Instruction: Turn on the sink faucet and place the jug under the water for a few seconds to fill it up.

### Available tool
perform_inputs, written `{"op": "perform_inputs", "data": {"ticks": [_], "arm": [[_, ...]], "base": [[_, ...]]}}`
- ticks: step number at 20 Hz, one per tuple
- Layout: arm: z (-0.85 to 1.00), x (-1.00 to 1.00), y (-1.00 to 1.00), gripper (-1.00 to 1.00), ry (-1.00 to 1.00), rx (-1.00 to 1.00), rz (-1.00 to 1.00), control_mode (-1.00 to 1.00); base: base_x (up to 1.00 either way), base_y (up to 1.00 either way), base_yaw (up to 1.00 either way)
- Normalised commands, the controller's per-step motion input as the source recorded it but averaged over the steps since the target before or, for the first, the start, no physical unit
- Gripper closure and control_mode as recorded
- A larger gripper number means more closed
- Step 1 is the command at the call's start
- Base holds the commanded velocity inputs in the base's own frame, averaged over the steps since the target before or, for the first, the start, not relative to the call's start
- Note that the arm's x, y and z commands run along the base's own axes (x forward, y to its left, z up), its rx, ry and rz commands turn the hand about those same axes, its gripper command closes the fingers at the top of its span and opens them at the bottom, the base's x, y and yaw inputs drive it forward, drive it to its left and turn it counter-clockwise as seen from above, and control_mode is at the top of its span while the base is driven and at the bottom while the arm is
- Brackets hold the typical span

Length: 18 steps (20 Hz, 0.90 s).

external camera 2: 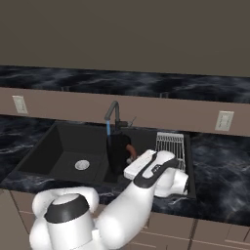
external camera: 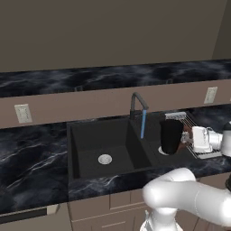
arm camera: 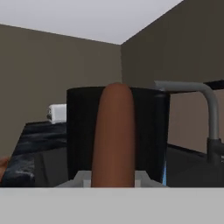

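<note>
The black jug [external camera: 171, 135] hangs upright over the smaller bowl of the matte black sink [external camera: 85, 135], its brown-orange handle [external camera 2: 131, 151] turned toward the hand. My gripper [external camera: 184, 136] is shut on that handle, which stands between the fingers in the hand view [arm camera: 113, 177]. The dark gooseneck faucet [external camera: 137, 103] is running. Its thin light-blue water [external camera: 143, 124] falls just left of the jug, beside it rather than into it. In the hand view the jug [arm camera: 83, 131] is close in front, with the faucet [arm camera: 209, 109] to its right.
A wire dish rack [external camera: 189, 121] lies on the sink's own drainboard at its right end, close behind my hand. The large bowl has a silver drain [external camera: 104, 159]. A wall outlet [external camera: 22, 113] sits on the backsplash.
</note>
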Motion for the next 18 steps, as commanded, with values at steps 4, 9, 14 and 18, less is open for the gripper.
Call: {"op": "perform_inputs", "data": {"ticks": [4,9,14,18], "arm": [[0.0,0.21,0.0,1.0,-0.02,0.02,0.05,-1.0],[-0.01,0.1,0.0,1.0,-0.01,0.01,0.06,-1.0],[-0.03,0.0,-0.12,1.0,-0.02,0.05,0.09,-1.0],[-0.12,0.0,-0.35,1.0,-0.07,0.08,0.14,-1.0]], "base": [[0.0,0.0,0.0],[0.0,0.0,0.0],[0.0,0.0,0.0],[0.0,0.0,0.0]]}}
